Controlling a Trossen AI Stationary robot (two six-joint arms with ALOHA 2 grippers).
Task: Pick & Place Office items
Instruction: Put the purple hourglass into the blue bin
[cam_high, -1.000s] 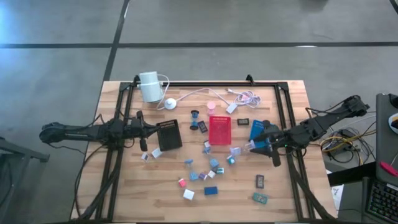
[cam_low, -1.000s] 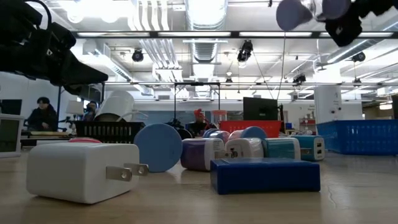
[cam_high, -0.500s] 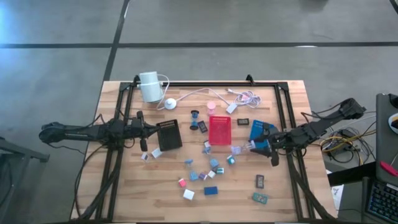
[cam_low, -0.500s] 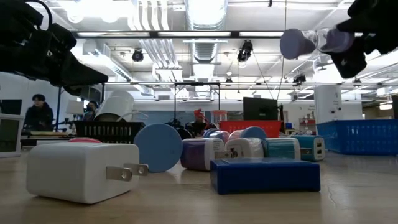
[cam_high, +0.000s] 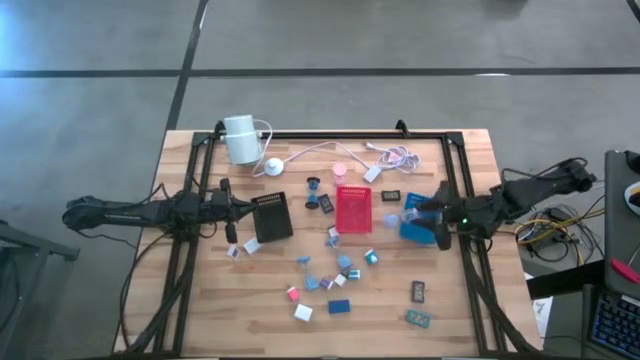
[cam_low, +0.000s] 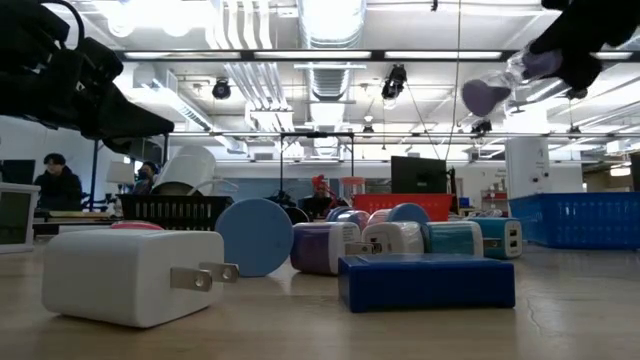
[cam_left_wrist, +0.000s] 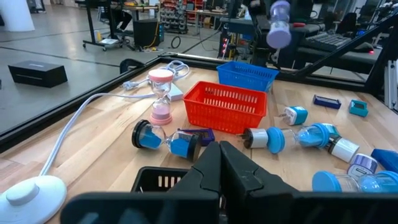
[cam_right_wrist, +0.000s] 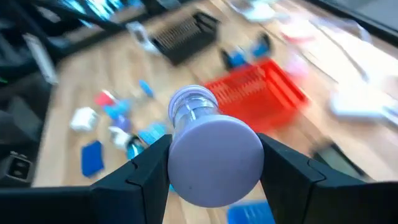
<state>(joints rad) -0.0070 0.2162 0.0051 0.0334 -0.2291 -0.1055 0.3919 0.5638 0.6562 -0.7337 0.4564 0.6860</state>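
right hand (cam_high: 418, 212), raised above the blue mesh plastic tray (cam_high: 418, 226), grips a glossy purple round-capped hourglass timer (cam_right_wrist: 208, 149); left hand (cam_high: 232, 213), fully closed and empty, hovers over the slatted wooden bench (cam_high: 200, 300).

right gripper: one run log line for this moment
right gripper: shut on purple hourglass, above blue basket | left gripper: shut, waiting near black basket

- A purple sand timer (cam_right_wrist: 208, 144) is clamped in the right hand (cam_high: 420, 212), lifted off the bench above the blue tray
- A white plug (cam_low: 130, 275) lies on its side, prongs level
- A flat blue block (cam_low: 425, 281) rests beside it
- Purple, white and teal plugs (cam_low: 395, 240) sit huddled together behind
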